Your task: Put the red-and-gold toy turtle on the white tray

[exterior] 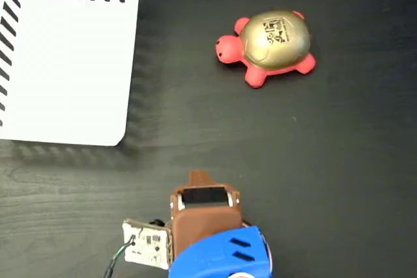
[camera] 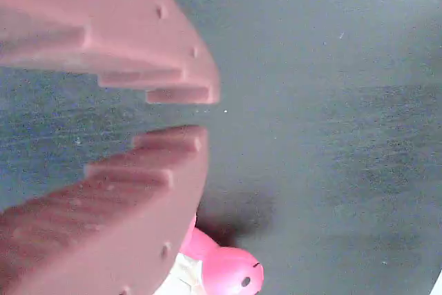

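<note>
My brown two-finger pincer (camera: 207, 112), narrowly parted and empty, hovers near the arm's base; the coral-red, gold-shelled squishy turtle (exterior: 268, 46) rests on the black table (exterior: 326, 180), far right of the striped white tray (exterior: 65, 63)—nothing yet grasped.

The shiny gold domed shell of the red-and-gold toy turtle (exterior: 270, 42) bears black printing, too small to read.

Dark wood-grain table (exterior: 339, 180) — matte black, faint streaks, small pale specks
</note>
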Robot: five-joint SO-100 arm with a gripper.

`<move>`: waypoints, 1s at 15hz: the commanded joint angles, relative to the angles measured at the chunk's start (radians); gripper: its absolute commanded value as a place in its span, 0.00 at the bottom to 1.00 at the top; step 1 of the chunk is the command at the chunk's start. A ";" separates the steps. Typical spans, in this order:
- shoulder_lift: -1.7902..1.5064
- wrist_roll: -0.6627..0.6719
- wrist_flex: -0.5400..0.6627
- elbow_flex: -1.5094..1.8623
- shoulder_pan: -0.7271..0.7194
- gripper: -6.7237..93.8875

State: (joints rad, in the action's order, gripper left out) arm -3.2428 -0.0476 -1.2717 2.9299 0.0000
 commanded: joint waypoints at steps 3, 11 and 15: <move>-0.011 -0.008 0.000 -0.009 -0.012 0.07; -0.011 0.014 0.002 -0.009 -0.054 0.07; 0.258 0.063 0.091 -0.187 -0.029 0.07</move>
State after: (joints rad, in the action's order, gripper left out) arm -3.1109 -0.0046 -1.2180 2.8731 -0.0307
